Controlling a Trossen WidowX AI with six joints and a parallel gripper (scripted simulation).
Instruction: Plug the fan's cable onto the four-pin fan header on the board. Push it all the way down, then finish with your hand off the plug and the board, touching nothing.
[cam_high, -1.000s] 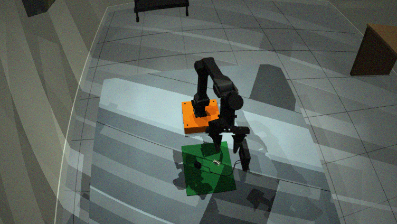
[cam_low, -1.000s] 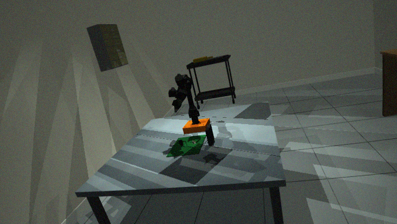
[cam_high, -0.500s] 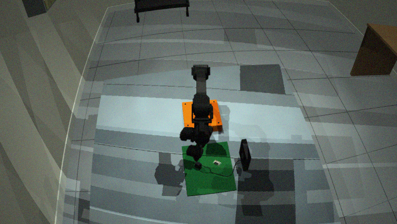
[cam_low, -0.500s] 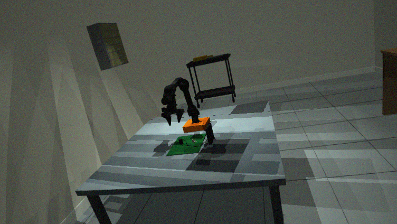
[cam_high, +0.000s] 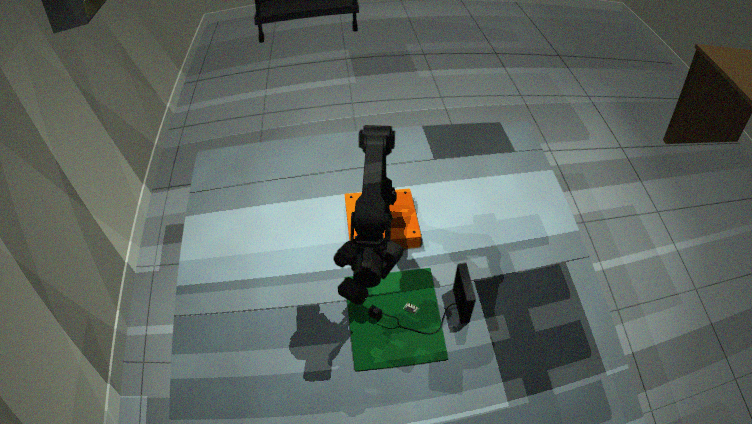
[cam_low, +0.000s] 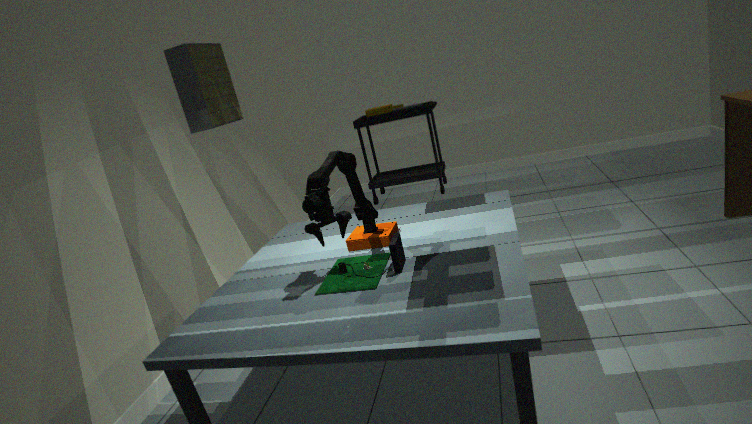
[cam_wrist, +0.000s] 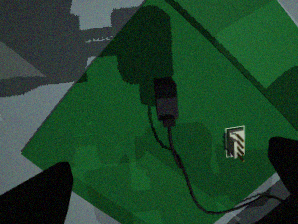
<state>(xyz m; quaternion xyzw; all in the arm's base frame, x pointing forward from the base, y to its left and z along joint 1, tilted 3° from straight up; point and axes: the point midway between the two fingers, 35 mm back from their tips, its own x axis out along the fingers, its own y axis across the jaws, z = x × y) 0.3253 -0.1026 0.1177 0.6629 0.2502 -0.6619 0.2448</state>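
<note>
From where I stand, the top view looks steeply down from high over the table (cam_high: 236, 237) (cam_low: 337, 337), taking in the arm (cam_high: 371, 205) (cam_low: 359, 192) and the floor around. The exterior view stands farther back, off the table's near edge, facing the arm and the cart (cam_high: 305, 10) (cam_low: 400, 173) behind it, with its picture tilted. The wrist view sits closest, peering down past the tool's fingertips. All three share the green board (cam_high: 394, 344) (cam_low: 347, 284) (cam_wrist: 110, 110); only the top and exterior views share the cart.

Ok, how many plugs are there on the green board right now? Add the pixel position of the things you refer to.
1. The black plug (cam_high: 374, 312) (cam_low: 342, 267) (cam_wrist: 166, 100) sits on the green board (cam_high: 397, 350) (cam_low: 344, 287) (cam_wrist: 107, 100), apart from the pale pin header (cam_high: 411, 307) (cam_low: 367, 266) (cam_wrist: 235, 142). The arm hides part of the board in the top view.
</note>
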